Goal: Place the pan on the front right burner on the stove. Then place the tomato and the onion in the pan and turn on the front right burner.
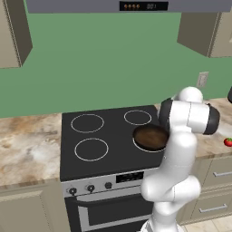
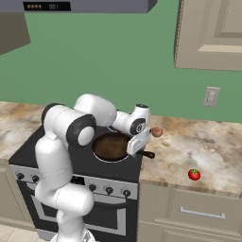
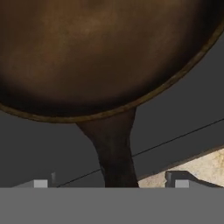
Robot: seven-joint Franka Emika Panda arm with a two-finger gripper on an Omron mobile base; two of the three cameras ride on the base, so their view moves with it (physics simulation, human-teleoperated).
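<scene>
Gripper [image 3: 111,183] spread wide astride the handle [image 3: 114,153] of the pan [image 2: 110,146], not clenched on it; pan sits on the stove's [image 1: 77,156] front right burner, so placement looks done and fetching the onion [image 2: 157,132] or tomato [image 2: 194,175] from the counter [image 2: 208,151] comes next.

Pan [image 2: 111,145] on stove [image 2: 28,149]; onion [image 2: 157,132], tomato [image 2: 194,175] on counter [image 2: 208,151] right.
</scene>
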